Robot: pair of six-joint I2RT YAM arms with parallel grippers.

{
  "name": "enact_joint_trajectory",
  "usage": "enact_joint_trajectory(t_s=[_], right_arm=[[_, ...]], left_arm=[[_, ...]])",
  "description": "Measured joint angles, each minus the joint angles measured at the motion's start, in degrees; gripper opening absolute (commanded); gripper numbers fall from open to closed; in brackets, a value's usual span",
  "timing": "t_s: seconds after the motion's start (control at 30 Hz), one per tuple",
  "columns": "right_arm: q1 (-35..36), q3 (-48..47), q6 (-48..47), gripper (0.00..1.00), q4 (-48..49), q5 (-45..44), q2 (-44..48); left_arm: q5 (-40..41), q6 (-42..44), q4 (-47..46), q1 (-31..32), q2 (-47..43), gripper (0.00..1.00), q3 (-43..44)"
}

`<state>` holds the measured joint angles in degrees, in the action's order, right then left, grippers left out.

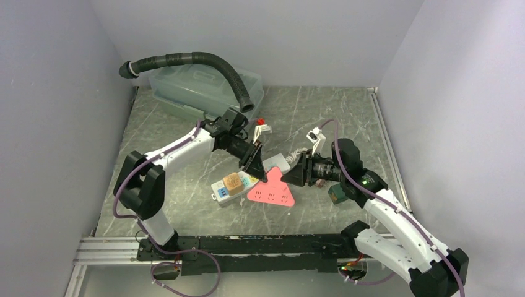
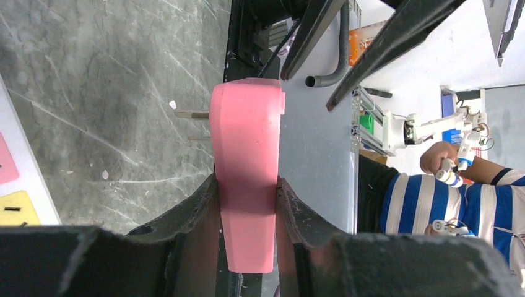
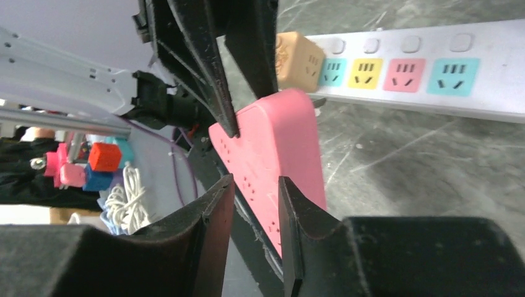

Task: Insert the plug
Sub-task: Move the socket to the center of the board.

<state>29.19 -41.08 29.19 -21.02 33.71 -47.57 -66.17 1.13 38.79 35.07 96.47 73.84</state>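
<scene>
Plug point(image 2: 246, 136) clamped by left gripper point(image 2: 247, 182), prongs point(image 2: 192, 114) at 9 o'clock in left wrist view, right gripper point(image 3: 255, 182) narrowly parted, its hold cannot be told.

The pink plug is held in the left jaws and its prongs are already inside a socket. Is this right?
No. The left wrist view shows the pink plug held in the jaws of the left gripper, but its prongs are bare, in no socket.
</scene>
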Motion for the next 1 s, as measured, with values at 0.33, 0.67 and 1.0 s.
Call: enact_joint_trajectory(t_s=[0.33,0.67,1.0], right_arm=[[-0.63,5.05,4.81,0.92,6.93,8.87,-0.9],[-5.18,3.15,-1.79,0.93,0.15,4.52,-0.92],[-5.75,14.1,11.06,0.84,21.51,17.7,0.81]], left_arm=[[2.47,0.24,-1.92,-0.72,0.0,0.07,-0.24],[-2.08,3.74,3.32,-1.11,-1.27,0.06,0.04],[-6.47,-0.24,0.04,-3.23,-2.69,0.05,1.14]])
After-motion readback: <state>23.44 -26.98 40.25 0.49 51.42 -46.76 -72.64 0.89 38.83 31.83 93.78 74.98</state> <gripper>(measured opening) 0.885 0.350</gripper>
